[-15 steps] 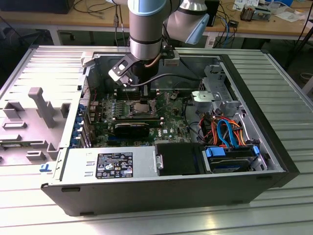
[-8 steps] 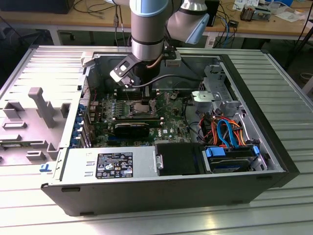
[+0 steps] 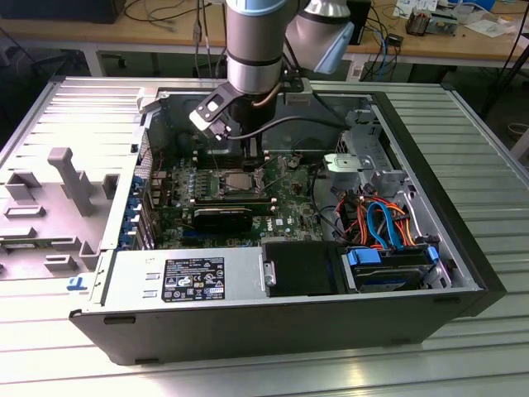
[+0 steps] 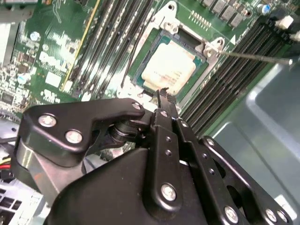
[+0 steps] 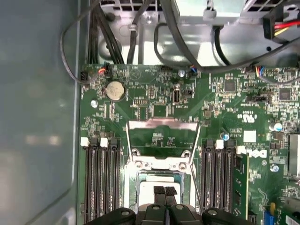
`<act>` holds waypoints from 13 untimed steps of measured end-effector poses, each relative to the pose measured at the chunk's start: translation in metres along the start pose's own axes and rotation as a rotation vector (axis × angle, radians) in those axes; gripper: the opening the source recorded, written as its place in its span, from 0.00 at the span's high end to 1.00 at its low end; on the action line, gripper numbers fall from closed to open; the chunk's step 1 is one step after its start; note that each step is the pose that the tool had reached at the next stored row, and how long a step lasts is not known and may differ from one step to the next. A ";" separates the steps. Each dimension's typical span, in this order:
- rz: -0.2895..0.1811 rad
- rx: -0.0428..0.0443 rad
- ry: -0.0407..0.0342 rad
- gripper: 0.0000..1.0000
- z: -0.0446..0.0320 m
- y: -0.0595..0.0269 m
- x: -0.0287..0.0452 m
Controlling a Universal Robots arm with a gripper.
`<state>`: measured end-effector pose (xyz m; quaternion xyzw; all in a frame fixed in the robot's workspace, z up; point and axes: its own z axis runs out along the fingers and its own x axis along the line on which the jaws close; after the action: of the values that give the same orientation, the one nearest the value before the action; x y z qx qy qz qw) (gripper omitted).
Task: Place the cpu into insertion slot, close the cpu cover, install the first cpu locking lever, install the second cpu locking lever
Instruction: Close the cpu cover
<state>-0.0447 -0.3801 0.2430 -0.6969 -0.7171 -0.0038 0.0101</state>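
Cpu (image 4: 168,70) in the insertion slot (image 4: 161,21), just beneath the gripper (image 4: 163,93).

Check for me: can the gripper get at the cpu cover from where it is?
Probably yes. The cpu cover stands flipped open next to the cpu, with nothing lying across it, and the gripper hangs right over the cpu beside it.

A black-and-white label (image 3: 194,279) with small print and marks sits on the power supply (image 3: 132,269); its words are too small to read. White logo print (image 5: 253,153) stands on the motherboard (image 5: 220,110). The cpu (image 4: 168,70) top bears faint, unreadable lettering.
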 end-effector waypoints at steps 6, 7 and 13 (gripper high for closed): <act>0.000 0.0154 0.0112 0.89 -0.0051 0.0171 -0.0004; 0.000 0.0176 0.0134 0.89 -0.0058 0.0195 -0.0004; 0.000 0.0349 0.0353 0.89 -0.0114 0.0353 -0.0008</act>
<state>-0.0093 -0.3801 0.2541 -0.6965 -0.7167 -0.0036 0.0350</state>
